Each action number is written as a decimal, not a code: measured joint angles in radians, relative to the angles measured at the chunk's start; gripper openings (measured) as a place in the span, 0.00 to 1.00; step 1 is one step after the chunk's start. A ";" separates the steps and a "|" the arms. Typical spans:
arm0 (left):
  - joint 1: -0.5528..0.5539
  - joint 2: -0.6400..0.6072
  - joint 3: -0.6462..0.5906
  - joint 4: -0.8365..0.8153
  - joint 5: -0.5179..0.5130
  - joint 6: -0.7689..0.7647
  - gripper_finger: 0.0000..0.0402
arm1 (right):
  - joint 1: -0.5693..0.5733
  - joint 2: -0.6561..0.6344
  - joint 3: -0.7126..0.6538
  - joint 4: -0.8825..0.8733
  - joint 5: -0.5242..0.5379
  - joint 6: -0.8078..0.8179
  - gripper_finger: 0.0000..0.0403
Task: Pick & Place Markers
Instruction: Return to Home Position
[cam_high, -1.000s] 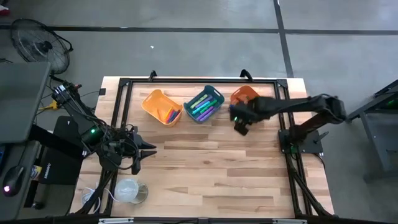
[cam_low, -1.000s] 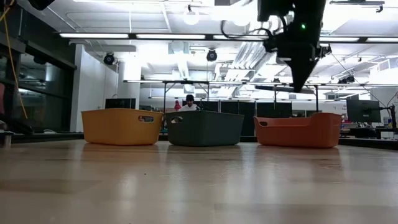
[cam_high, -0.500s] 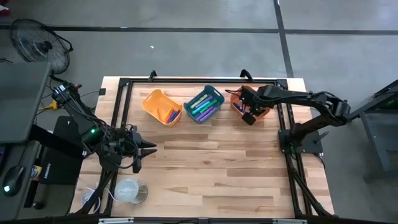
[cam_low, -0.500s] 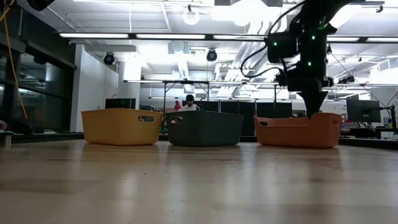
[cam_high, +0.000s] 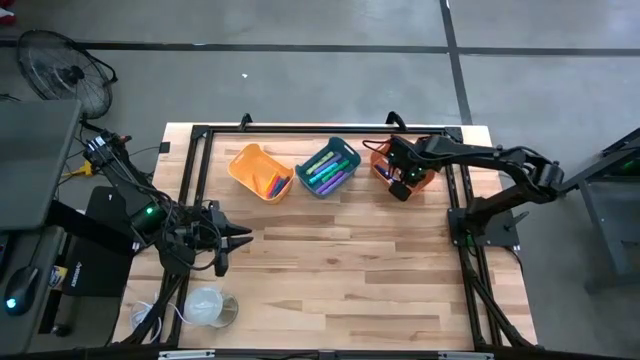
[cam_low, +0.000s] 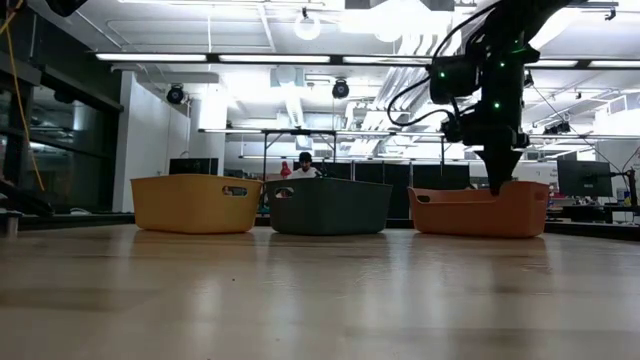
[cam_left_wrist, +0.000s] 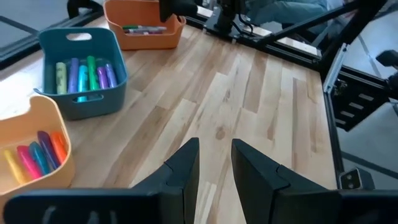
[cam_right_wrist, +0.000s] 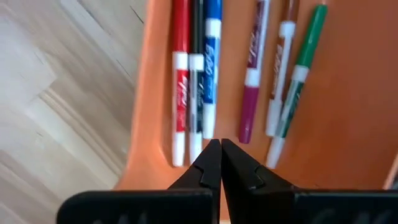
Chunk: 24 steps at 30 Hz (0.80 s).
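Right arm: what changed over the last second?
The right gripper, shut and empty, drew back from over the bare table to the orange bin and dropped to its rim; hardly any motion in the last half second. The left gripper, yellow bin, blue bin and markers stayed put.

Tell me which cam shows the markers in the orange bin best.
Right wrist view: it looks straight into the orange bin, with six markers lying side by side, colours readable. High view: the right gripper covers much of the bin. Low view: only its outer wall. Left wrist view: far off, markers as thin streaks.
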 joint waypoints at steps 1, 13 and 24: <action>0.000 0.000 0.000 0.000 -0.008 0.000 0.23 | 0.000 0.000 0.000 0.007 -0.007 0.000 0.00; 0.000 0.000 0.000 0.006 -0.093 -0.033 0.23 | -0.010 0.000 0.118 -0.029 -0.080 -0.035 0.06; 0.000 0.000 0.000 0.047 -0.240 -0.029 0.23 | -0.013 -0.001 0.269 -0.093 -0.111 -0.144 0.01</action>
